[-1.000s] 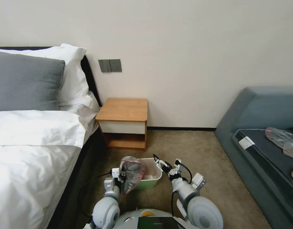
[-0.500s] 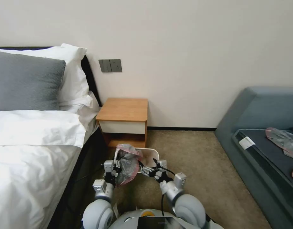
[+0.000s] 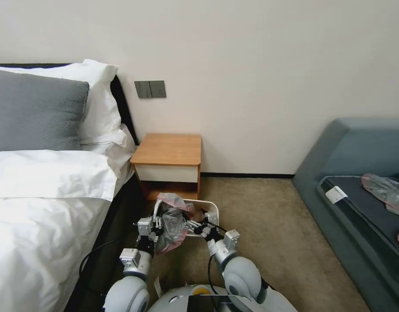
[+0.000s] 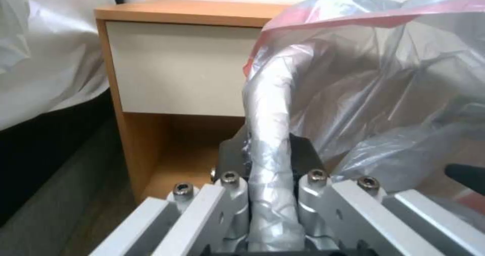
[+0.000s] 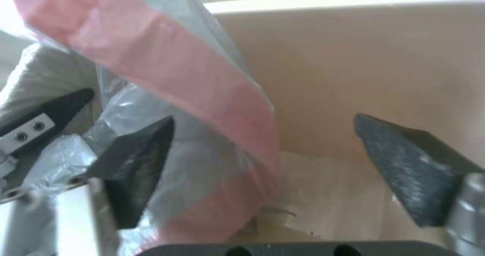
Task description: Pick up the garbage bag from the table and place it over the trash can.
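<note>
The garbage bag (image 3: 172, 222), crinkly grey plastic with a pink rim, hangs bunched over the near left side of the cream trash can (image 3: 211, 207), which stands on the carpet in front of the table (image 3: 169, 149). My left gripper (image 3: 157, 225) is shut on a twisted fold of the garbage bag (image 4: 384, 77), with the table (image 4: 187, 66) just behind. My right gripper (image 3: 195, 226) is open at the bag's right side. In the right wrist view the pink rim (image 5: 212, 96) lies between its dark pads (image 5: 136, 165), above the trash can's inner wall (image 5: 363, 66).
A bed with white linen (image 3: 47, 195) borders the left side. A blue-grey sofa (image 3: 360, 173) with more bags on it stands at the right. Open carpet (image 3: 260, 216) lies between the sofa and the bin.
My left arm has risen, lifting the bag along. My right gripper has swung left up to the bag. The bin now sits closer to the table.
</note>
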Motion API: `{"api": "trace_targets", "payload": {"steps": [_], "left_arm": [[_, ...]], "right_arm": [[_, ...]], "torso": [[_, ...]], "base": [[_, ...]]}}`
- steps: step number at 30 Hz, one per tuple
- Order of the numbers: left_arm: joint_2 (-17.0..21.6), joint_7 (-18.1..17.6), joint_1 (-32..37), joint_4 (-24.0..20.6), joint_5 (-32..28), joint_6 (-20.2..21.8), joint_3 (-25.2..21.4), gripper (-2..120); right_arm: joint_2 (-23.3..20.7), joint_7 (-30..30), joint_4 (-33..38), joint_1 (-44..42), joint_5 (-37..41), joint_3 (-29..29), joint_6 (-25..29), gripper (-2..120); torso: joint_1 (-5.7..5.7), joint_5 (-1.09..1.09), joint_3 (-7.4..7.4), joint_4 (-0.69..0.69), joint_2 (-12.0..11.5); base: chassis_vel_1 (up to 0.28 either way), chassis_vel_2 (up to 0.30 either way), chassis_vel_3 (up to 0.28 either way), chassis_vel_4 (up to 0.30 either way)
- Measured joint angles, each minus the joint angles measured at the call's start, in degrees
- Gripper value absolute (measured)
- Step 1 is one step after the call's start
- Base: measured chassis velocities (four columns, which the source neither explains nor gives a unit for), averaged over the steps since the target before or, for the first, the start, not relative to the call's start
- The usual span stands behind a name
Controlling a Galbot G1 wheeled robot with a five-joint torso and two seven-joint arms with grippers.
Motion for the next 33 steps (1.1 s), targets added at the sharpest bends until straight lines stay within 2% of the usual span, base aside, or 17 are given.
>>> {"api": "trace_targets", "payload": {"steps": [1,4,6,13,15,18,19,24,33], "left_arm": [[0.0,0.0,0.0,0.0,0.0,0.0,0.0,6],[-0.2,0.2,0.4,0.0,0.5,-0.3,0.0,6],[-0.2,0.2,0.5,0.0,0.5,-0.3,0.0,6],[-0.7,0.2,1.0,-0.2,0.8,-0.4,-0.2,6],[-0.7,0.1,1.1,-0.2,0.8,-0.4,-0.2,6],[-0.8,-0.4,1.2,-0.3,0.6,-0.4,-0.3,6],[-0.8,-0.4,1.2,-0.3,0.6,-0.4,-0.3,6],[-1.1,-0.9,1.2,0.0,0.3,-0.2,-0.4,6],[-1.4,-1.2,1.0,0.9,0.2,0.0,-0.2,6]], "right_arm": [[0.0,0.0,0.0,0.0,0.0,0.0,0.0,87],[-0.1,-0.6,0.1,-0.1,0.0,0.0,0.4,73],[-0.1,-0.7,0.2,-0.2,0.0,-0.1,0.5,70],[-0.2,-1.5,0.4,0.1,0.1,-0.1,1.0,40],[-0.2,-1.5,0.4,0.1,0.0,-0.1,1.0,37],[-0.3,-1.9,1.2,-0.4,0.0,0.0,1.0,20],[-0.3,-1.9,1.2,-0.4,0.0,0.0,1.0,20],[-1.3,-2.7,3.2,-0.8,0.2,1.0,1.0,3],[-4.5,-4.5,9.5,-1.2,3.2,5.6,0.0,0]], "torso": [[0.0,0.0,0.0,0.0,0.0],[0.0,0.0,0.0,0.0,0.0],[0.0,0.0,0.0,0.0,0.0],[0.0,0.0,0.0,0.0,0.0],[0.0,0.0,0.0,0.0,0.0],[0.0,0.0,0.0,0.0,0.0],[0.0,0.0,0.0,0.0,0.0],[0.0,0.01,0.0,0.0,0.0],[0.0,0.01,0.0,-0.01,0.0]], "base": [[0.0,0.0,0.0,0.0],[0.0,0.0,0.0,0.0],[0.0,0.0,0.0,0.0],[0.0,0.0,0.0,0.0],[0.0,0.0,0.0,0.0],[0.0,0.0,0.0,0.0],[0.0,0.0,0.0,0.0],[0.0,0.0,0.0,0.0],[0.0,0.0,0.0,0.0]]}}
